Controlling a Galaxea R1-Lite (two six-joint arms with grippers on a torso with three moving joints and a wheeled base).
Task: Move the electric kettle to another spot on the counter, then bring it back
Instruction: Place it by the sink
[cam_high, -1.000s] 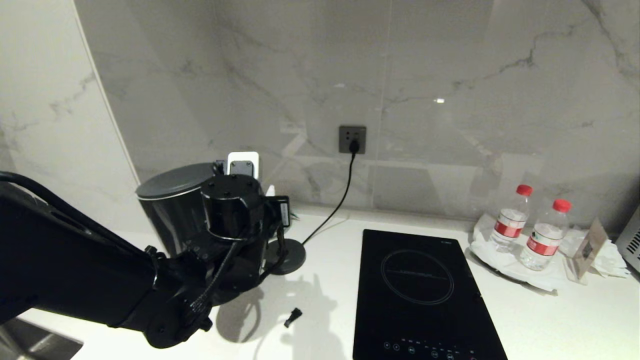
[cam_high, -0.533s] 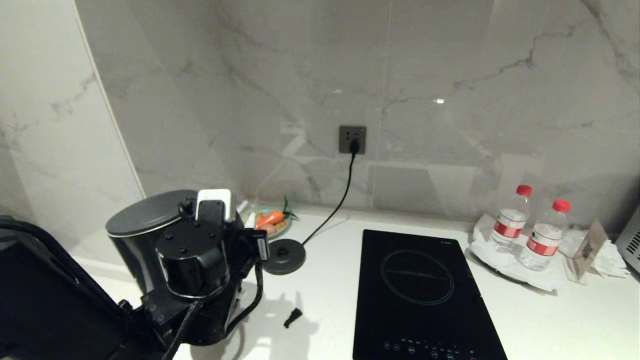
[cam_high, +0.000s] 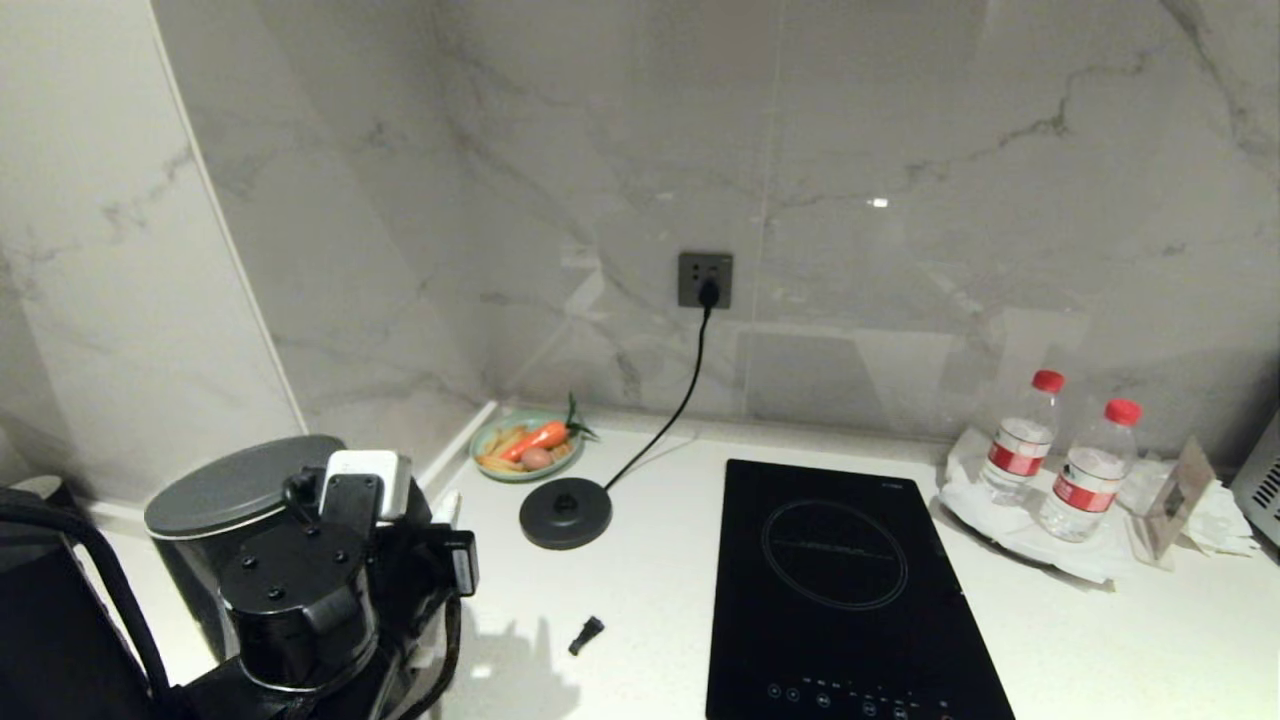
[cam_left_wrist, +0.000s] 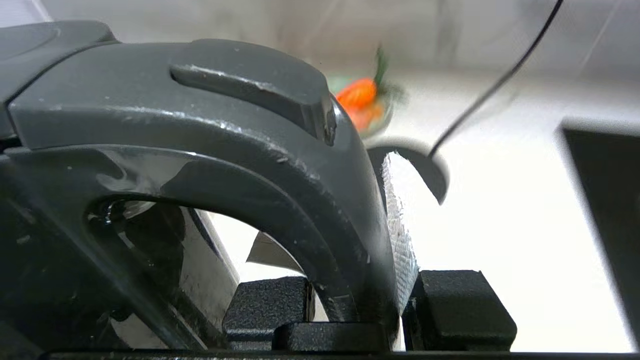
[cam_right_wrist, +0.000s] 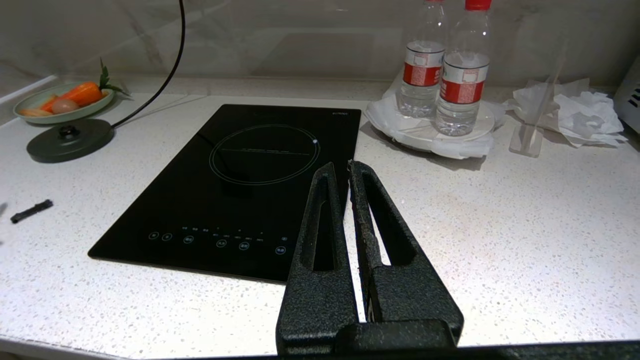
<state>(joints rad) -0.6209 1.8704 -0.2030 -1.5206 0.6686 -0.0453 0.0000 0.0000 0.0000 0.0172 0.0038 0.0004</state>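
**Kettle at the tabletop's far-left end**

You have the electric kettle (cam_high: 215, 520) near the tabletop's (cam_high: 640, 570) left end, the left gripper (cam_high: 400, 560) closed on its handle. The round base disc (cam_high: 565, 512) sits apart toward the back edge, beside a plate of vegetables (cam_high: 525, 447). Two water bottles (cam_high: 1060, 455) stand near the back-right corner.

Hob (cam_high: 850, 590), two water bottles (cam_high: 1060, 460)

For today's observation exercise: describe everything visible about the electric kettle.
The electric kettle is a tall, glossy black cylinder with a flat grey-black lid and a big loop handle. It stands upright at the counter's far left, off its round base. The left gripper is shut on the handle; whether the kettle's bottom touches the counter is hidden.
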